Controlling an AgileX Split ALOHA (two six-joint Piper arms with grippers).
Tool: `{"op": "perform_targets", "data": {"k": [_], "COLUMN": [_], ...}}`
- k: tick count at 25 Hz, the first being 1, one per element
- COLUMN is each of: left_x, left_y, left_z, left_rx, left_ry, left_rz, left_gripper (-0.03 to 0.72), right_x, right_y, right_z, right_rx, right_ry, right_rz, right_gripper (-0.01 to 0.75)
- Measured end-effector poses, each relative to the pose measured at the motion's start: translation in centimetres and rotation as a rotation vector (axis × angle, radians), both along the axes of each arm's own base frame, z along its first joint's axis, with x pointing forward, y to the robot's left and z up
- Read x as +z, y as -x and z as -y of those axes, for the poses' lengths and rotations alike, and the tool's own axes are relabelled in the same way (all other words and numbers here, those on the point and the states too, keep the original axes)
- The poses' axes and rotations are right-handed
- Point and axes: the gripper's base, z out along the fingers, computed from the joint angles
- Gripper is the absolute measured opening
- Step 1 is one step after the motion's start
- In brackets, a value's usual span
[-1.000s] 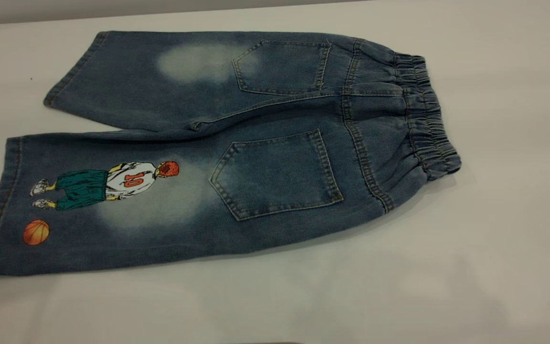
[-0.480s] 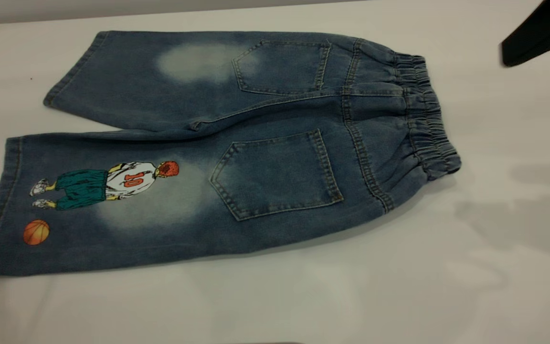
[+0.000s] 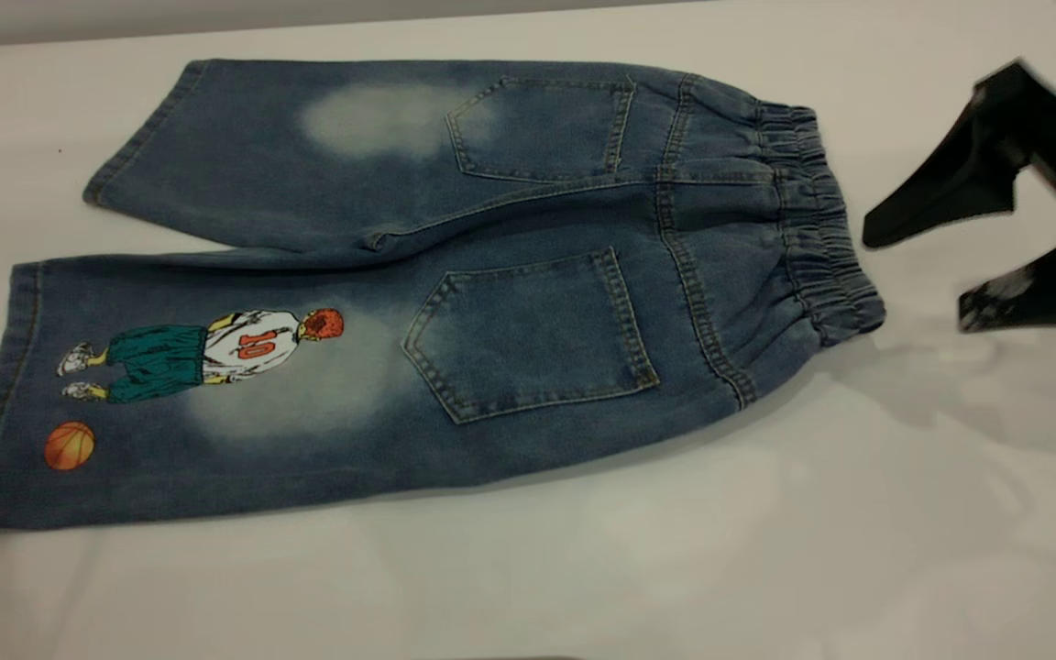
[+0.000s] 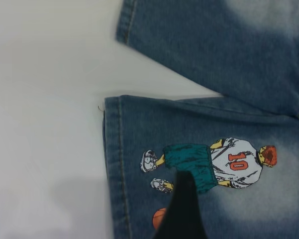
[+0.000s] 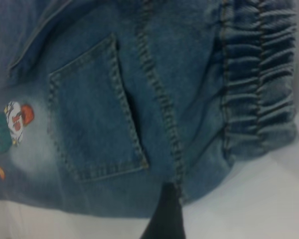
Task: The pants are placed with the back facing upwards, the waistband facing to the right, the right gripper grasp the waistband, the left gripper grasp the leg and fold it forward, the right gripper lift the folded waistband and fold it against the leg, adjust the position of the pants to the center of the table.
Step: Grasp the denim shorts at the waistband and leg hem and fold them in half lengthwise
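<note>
The table (image 3: pixel 858 550) carries the pants (image 3: pixel 455 302) spread flat, back side up, unmoved from half a second ago: hems toward 9 o'clock, waistband (image 3: pixel 817 234) toward 3 o'clock. The printed leg (image 3: pixel 170 403) lies at the 7 o'clock side of the exterior view, the plain leg (image 3: pixel 290 156) at 11 o'clock.

The right gripper (image 3: pixel 913 275) has advanced from the 2 o'clock corner to 3 o'clock, now just beside the waistband and apart from it, its two fingers (image 3: pixel 940 192) spread wide with nothing between them.

The left gripper (image 4: pixel 182 219) appears only in its wrist view, one dark finger above the leg near the orange ball; whether it is open or closed cannot be told.
</note>
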Motion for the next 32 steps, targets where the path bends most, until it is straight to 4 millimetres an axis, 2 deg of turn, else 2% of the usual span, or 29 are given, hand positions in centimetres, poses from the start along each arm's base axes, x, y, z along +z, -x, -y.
{"op": "perform_targets", "data": {"k": [7,14,22,24,27,32], "left_x": [0.0,0.0,0.0,0.0,0.0,-0.1], "left_y": [0.0,0.0,0.0,0.0,0.0,0.1], "left_z": [0.0,0.0,0.0,0.0,0.0,0.0], "left_rx": [0.001,0.001,0.001,0.001,0.001,-0.003], "left_ry": [-0.001,-0.001,-0.001,-0.001,-0.001,0.001], "left_rz": [0.006,0.007,0.007,0.007,0.007,-0.021], "left_gripper": [0.566,0.566,0.566,0.566,0.566,0.566], "right_x": [-3.5,-4.3,-5.0,-5.1,-5.2,-5.2], "right_y": [-0.6,-2.0,-2.7,-2.7,-2.6,-2.8], "right_z": [-0.2,-0.1,-0.3,-0.4,-0.5,-0.7], "right_rx": [-0.019,-0.014,-0.006,-0.004,0.0,0.028], "right_ry": [-0.047,-0.047,-0.086,-0.087,-0.08,-0.067], "right_rz": [-0.022,-0.002,0.002,0.001,-0.004,0.016], "right_gripper": [0.594,0.594,0.571,0.533,0.422,0.106]}}
